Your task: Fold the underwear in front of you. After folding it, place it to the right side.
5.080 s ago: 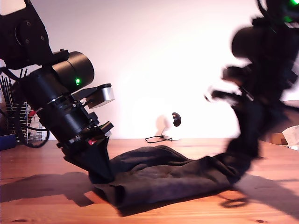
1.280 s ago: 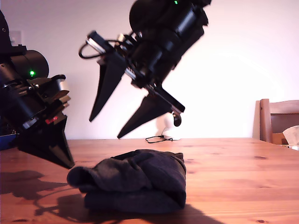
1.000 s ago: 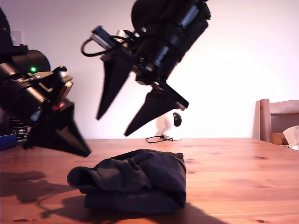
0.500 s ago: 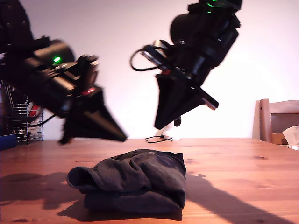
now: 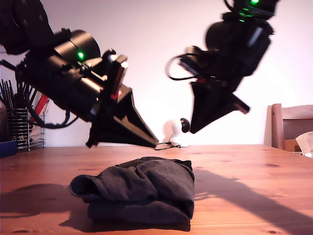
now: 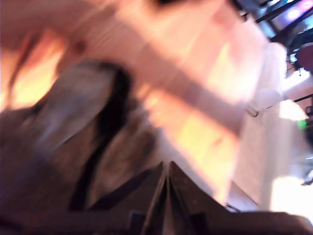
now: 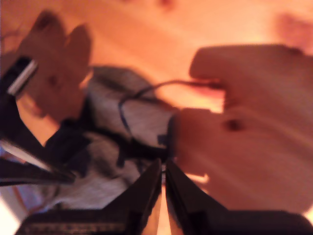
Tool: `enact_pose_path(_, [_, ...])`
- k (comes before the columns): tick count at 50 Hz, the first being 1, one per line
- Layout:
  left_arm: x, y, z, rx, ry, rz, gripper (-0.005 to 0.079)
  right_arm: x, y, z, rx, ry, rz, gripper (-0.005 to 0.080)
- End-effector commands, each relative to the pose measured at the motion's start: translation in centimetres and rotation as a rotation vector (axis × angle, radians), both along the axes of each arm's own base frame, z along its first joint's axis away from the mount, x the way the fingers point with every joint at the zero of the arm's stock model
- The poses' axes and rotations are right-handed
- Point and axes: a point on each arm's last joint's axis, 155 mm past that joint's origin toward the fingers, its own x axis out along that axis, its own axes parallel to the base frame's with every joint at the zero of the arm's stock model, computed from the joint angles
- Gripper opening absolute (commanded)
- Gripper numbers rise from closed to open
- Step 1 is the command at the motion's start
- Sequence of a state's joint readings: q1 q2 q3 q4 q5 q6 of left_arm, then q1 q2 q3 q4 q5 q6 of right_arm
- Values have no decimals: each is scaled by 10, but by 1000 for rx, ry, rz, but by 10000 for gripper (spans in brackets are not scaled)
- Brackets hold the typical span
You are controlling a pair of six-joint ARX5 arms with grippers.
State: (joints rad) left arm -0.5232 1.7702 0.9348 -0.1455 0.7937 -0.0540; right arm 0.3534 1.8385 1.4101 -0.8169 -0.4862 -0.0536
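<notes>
The underwear [image 5: 142, 188] lies on a wooden table [image 5: 254, 186], in the front of the exterior view and a little toward that view's left. It is a dark, soft bundle, folded over on itself into a thick, rumpled pad with a rolled edge toward the exterior view's left. Nothing holds it, and it casts a shadow on the wood in front.

Just above the bundle hangs my first gripper [image 5: 153, 143], reaching in from the exterior view's left and tilted steeply down. Its tip is close over the cloth but apart from it. In the first wrist view, which is badly blurred, the two jaws of this gripper [image 6: 165, 167] meet in a point with nothing between them, and the underwear [image 6: 73, 147] lies to the left.

My second gripper [image 5: 191, 130] is higher and toward the exterior view's right, well clear of the table, also pointing down. The second wrist view is blurred too; there the gripper [image 7: 162, 165] has its jaws pressed together and empty, with the underwear [image 7: 105, 105] below and the other arm's dark shape beside it.

Behind, a wire rack [image 5: 19, 129] stands at the exterior view's left edge. A thin cable [image 5: 164, 145] lies at the table's far edge, and a wooden chair [image 5: 291, 127] shows at the exterior view's right.
</notes>
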Motion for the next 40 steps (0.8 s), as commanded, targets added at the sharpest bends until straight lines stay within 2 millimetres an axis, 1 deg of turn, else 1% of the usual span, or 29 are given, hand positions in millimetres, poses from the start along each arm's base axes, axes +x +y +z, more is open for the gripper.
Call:
enact_pose_path(1, [1,0,-14,14,27,0,-24,5,2,9,11,-33,5,-13])
enact_pose_path(8, [-6,-1,-30,32,68,-14,-24,12,-2,10,16,-48,-8,-13])
enact_pose_path(13, [-11,-3,-40,47,88,-24,-24,12,-2,10,17,-51,-8,-13])
enact_pose_path(17, [-9,-1,-49,89,79,-8,-24,12,-2,10,17,-50,-8,-13])
enact_pose_path(20, [-2,6,-57,150,49,27,-24,12,-2,10,17,-50,-8,-13])
enact_pose_path(25, [10,24,-73,271,8,93,-24,12,-2,10,17,-51,-6,-13])
enact_pose_path(32, [12,46,-87,383,0,122,-24,12,-2,10,14,-59,8,-13])
enact_pose_path(40, [10,74,-99,491,36,162,-24,11,-2,10,12,-60,14,-13])
